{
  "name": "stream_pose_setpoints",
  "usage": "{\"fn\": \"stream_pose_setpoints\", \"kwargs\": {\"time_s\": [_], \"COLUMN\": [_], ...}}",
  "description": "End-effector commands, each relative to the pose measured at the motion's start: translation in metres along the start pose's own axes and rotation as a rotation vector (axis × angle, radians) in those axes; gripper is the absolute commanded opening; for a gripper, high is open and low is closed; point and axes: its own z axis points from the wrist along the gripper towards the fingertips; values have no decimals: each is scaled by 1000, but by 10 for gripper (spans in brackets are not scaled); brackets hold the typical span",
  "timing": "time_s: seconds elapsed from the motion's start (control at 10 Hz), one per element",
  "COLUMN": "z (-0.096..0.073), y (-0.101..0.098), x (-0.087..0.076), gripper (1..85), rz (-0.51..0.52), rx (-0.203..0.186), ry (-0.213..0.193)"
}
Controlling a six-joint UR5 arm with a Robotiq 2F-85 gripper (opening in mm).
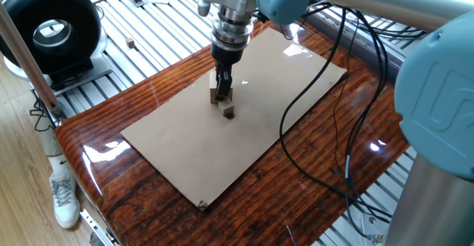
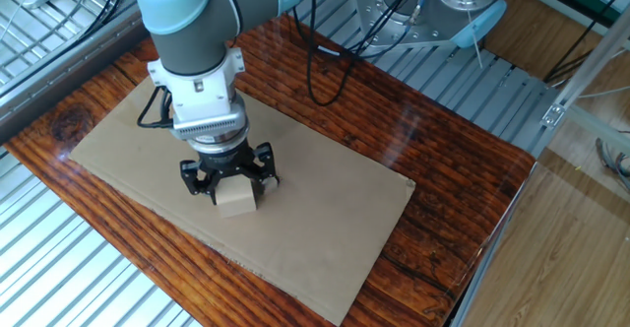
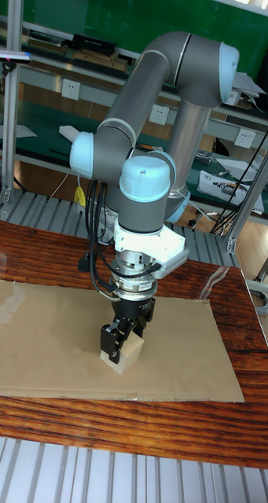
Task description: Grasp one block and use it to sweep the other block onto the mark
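My gripper [image 1: 221, 92] points straight down over the tan cardboard sheet [image 1: 185, 150] and is shut on the larger pale block [image 2: 236, 200], which rests on or just above the sheet. That pale block [image 3: 121, 358] also shows low between the fingers in the tall fixed view. The small brown block [image 1: 228, 111] lies on the cardboard right in front of the held block, touching it or nearly so. It is hidden behind the gripper [image 2: 231, 184] in the other fixed view. The mark shows only in part; the rest may lie under the small block.
A black cable [image 1: 326, 127] trails across the cardboard's right side and the glossy wooden tabletop [image 1: 111, 179]. A black round device [image 1: 48, 27] stands on the metal rails at the back left, with a small brown piece [image 1: 130, 43] beside it.
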Motion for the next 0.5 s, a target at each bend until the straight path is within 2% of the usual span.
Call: {"fn": "stream_pose_setpoints", "kwargs": {"time_s": [0.0,0.2,0.4], "z": [1,-2,-3], "y": [-8,-22,-23], "x": [-1,0,-1], "gripper": [673,673,673], "rz": [-5,-30,-28], "rx": [8,20,15], "ry": [-9,7,6]}}
